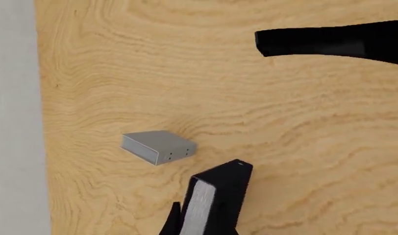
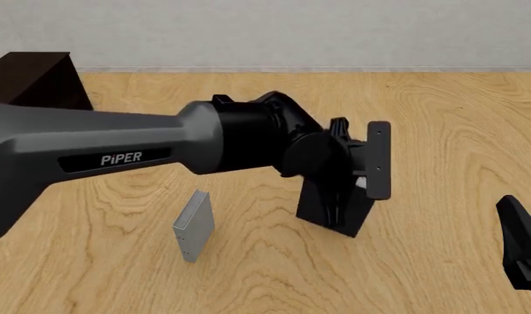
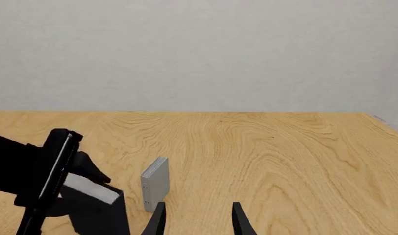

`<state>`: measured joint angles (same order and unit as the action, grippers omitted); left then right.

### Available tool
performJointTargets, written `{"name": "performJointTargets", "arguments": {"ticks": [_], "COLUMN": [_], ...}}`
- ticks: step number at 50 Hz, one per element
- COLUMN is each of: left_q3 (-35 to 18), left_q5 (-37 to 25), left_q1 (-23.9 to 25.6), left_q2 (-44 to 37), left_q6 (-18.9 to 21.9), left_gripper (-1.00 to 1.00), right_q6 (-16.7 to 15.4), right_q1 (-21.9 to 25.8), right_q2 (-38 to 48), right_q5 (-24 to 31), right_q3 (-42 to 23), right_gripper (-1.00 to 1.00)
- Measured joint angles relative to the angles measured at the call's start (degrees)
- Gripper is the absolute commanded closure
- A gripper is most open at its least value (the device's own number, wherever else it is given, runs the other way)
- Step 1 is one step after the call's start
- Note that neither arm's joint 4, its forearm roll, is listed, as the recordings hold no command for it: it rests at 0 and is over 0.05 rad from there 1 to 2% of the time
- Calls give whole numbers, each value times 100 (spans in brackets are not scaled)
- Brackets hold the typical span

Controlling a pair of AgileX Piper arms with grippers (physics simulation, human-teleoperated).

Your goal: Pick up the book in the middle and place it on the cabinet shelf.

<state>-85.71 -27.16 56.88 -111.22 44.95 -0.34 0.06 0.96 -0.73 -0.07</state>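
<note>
The book [image 2: 333,210], thick and black with white page edges, is upright near the table's middle. In the left wrist view the book [image 1: 215,198] fills the space between the fingers, and one fingertip [image 1: 173,221] shows beside it. My left gripper [image 2: 346,186] is shut on the book. I cannot tell whether the book touches the table. The cabinet shelf [image 2: 32,82], dark brown, stands at the far left. Low at the front right my right gripper [image 2: 520,252] is well clear of the book. In its own view the right gripper [image 3: 197,221] is open and holds nothing.
A thinner light-grey book [image 2: 194,226] stands upright to the left of the black one. The long black left arm [image 2: 91,157] crosses the left half of the table.
</note>
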Motion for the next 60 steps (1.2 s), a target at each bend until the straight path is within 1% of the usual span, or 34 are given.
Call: {"name": "performJointTargets", "arguments": {"ticks": [17,23,39,52,60], "left_q3": [684,838,883,791,834], "left_q5": [-183,-291,-578,-659,-686], "left_q1": [306,388,303,-9,-171], "left_q2": [568,710,872,1033,1209], "left_q6": [21,79,342,581,669], "left_gripper": [100,100,100,100,100], "right_q6": [0,0,0,0,0], "right_q1": [0,0,0,0,0], "right_q2": [0,0,0,0,0], "right_q5": [0,0,0,0,0], "right_q3": [0,0,0,0,0], "right_gripper": [-100,-100,-100,-100,-100]}}
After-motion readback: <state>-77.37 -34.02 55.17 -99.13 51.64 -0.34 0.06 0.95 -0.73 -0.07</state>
